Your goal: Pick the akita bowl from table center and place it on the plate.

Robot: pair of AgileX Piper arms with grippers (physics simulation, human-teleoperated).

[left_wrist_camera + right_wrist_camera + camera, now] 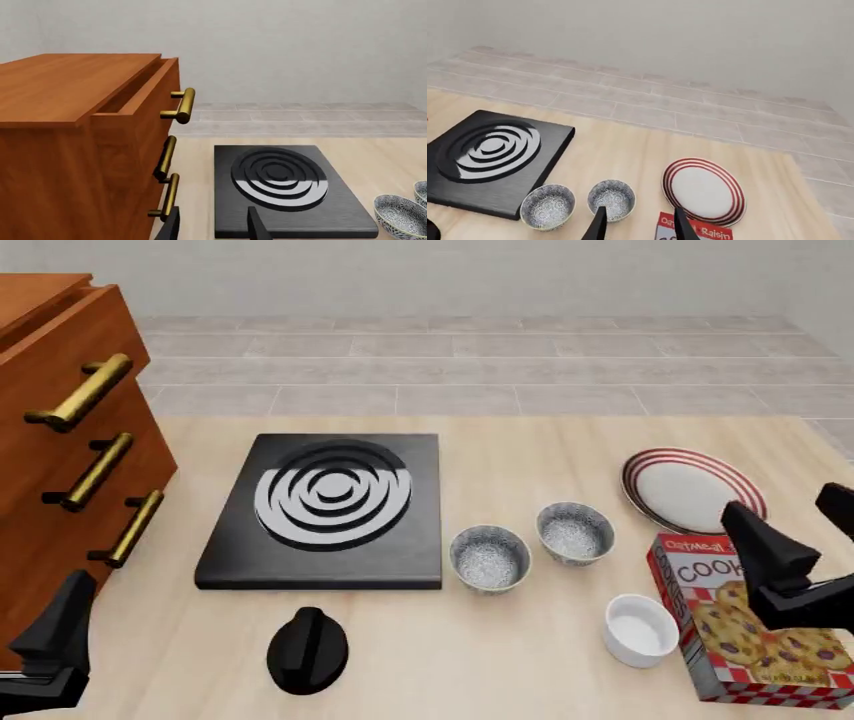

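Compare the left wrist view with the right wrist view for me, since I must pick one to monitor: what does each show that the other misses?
Only the left wrist view shows the wooden drawer cabinet with its brass handles.

Only the right wrist view shows the plate and the cookie box just below it.

Both show the black stove burner and two patterned bowls, though the left wrist view crops the bowls at its edge. Each also shows its own open gripper: left gripper, right gripper.

Akita bowl (491, 558): table centre, right of the stove (327, 510), left of its twin bowl (575, 533).
Plate (691, 490): far right, behind the cookie box (750, 622).
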